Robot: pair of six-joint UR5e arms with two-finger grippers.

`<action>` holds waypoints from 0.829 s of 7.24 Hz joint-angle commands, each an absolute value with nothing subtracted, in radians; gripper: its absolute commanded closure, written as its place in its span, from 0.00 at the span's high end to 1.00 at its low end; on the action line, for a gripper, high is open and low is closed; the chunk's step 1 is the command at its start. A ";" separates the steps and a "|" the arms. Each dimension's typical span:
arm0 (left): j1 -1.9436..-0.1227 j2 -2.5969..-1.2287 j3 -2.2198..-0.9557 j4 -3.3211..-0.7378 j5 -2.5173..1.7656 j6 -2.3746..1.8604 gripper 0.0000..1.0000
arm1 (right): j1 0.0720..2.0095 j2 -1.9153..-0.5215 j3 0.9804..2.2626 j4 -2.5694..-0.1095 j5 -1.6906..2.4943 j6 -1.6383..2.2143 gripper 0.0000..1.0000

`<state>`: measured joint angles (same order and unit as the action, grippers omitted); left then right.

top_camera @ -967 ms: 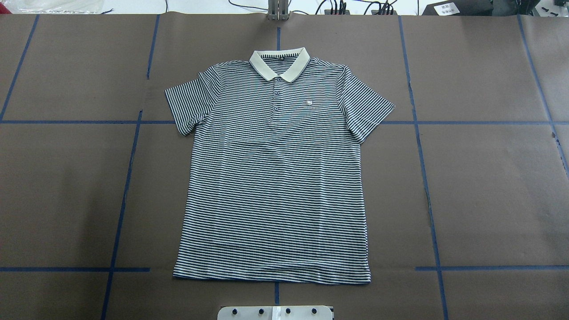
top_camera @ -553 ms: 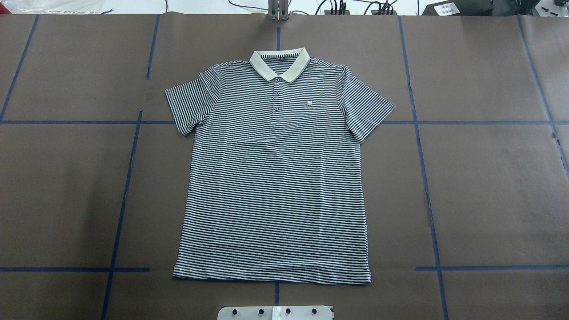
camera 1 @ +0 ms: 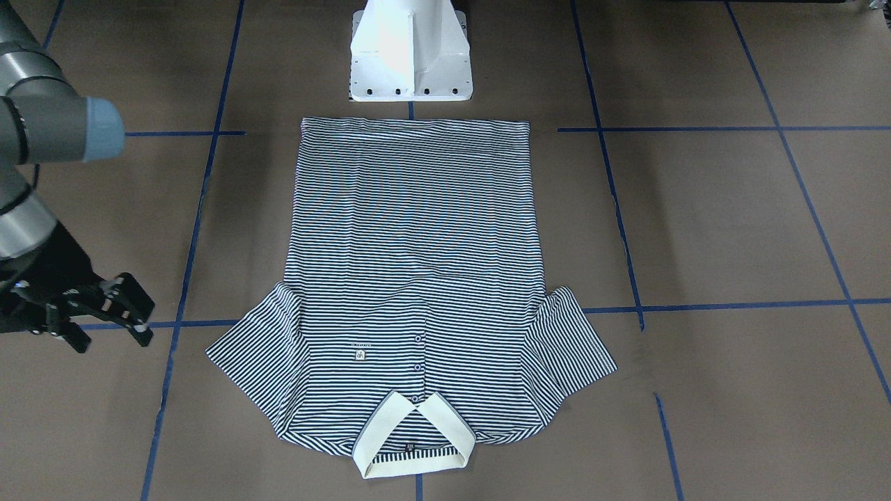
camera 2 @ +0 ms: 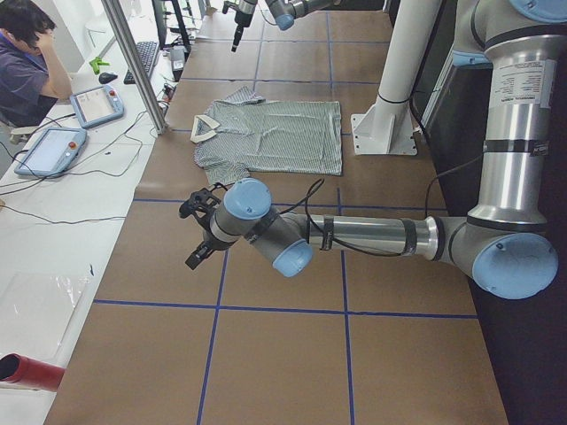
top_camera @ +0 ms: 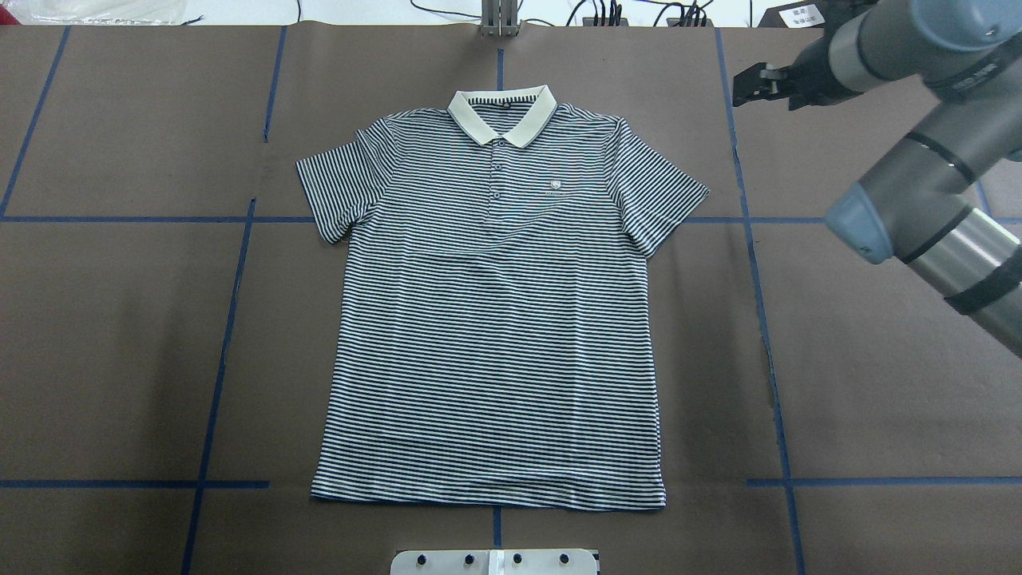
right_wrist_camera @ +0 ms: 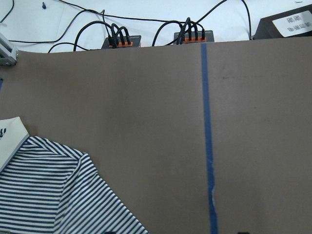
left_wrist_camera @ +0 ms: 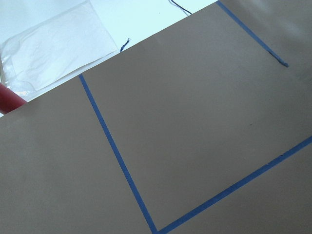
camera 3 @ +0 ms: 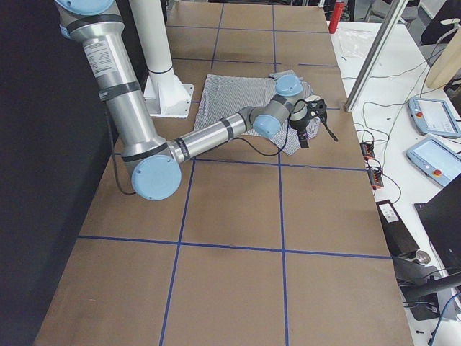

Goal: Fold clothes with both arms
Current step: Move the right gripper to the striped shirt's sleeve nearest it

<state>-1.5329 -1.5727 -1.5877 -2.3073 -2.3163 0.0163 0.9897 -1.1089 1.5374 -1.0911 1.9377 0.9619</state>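
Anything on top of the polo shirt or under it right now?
Nothing lies on the polo shirt; it is flat, front up. Beneath it, the brown table and blue tape lines run under its edges; the covered area cannot be seen.

even bright light, soft shadows, sharp focus

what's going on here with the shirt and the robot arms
A two-armed robot is about to fold a striped polo shirt, which lies flat, face up and unfolded on the brown table. Neither arm touches it. The right gripper hangs open over bare table beside the sleeve on the robot's right. The left gripper is over bare table on the other side, well clear of the shirt; it is open too.
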 commanded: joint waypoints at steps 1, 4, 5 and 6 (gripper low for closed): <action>-1.534 -1.571 -1.588 -2.307 -2.316 0.017 1.00 | 0.896 -1.058 1.468 -1.091 1.856 1.005 0.79; -1.532 -1.569 -1.585 -2.307 -2.315 0.015 1.00 | 0.847 -1.066 1.404 -1.089 1.818 1.005 0.76; -1.532 -1.569 -1.585 -2.307 -2.315 0.015 1.00 | 0.835 -1.066 1.388 -1.088 1.803 1.005 0.76; -1.532 -1.569 -1.583 -2.307 -2.315 0.015 1.00 | 0.825 -1.066 1.359 -1.054 1.801 1.005 0.76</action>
<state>-1.5325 -1.5696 -1.5842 -2.3071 -2.3149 0.0154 0.8399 -1.0664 1.3925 -1.0807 1.8111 1.0049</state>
